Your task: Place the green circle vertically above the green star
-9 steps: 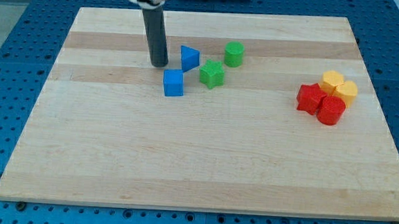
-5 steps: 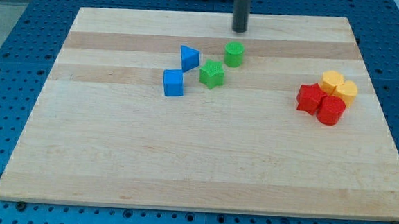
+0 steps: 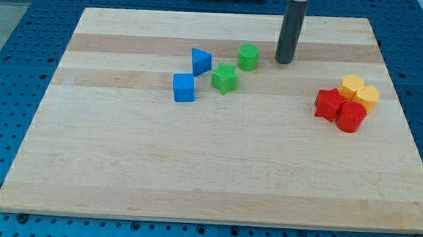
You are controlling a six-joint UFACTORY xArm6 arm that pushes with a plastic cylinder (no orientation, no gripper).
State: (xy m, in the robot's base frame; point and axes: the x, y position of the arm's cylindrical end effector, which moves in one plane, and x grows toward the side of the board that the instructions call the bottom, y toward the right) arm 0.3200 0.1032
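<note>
My tip [image 3: 284,61], a bare rod holding nothing, has come down right of the green circle [image 3: 247,57], ready to push it left, above the green star [image 3: 225,78]

The rod [image 3: 290,28] meets a pale collar just inside the view's top edge.

Desk [image 3: 194,169]: pale wood, visible grain, smooth matt. Blocks look matt plastic, e.g. green circle [image 3: 247,57]. Rod: dark, dull sheen. Blue perforated base [image 3: 9,62] underneath.

My tip [image 3: 283,61] has swung from beside the blue triangle [image 3: 200,60] to right of the green circle [image 3: 247,57].
</note>
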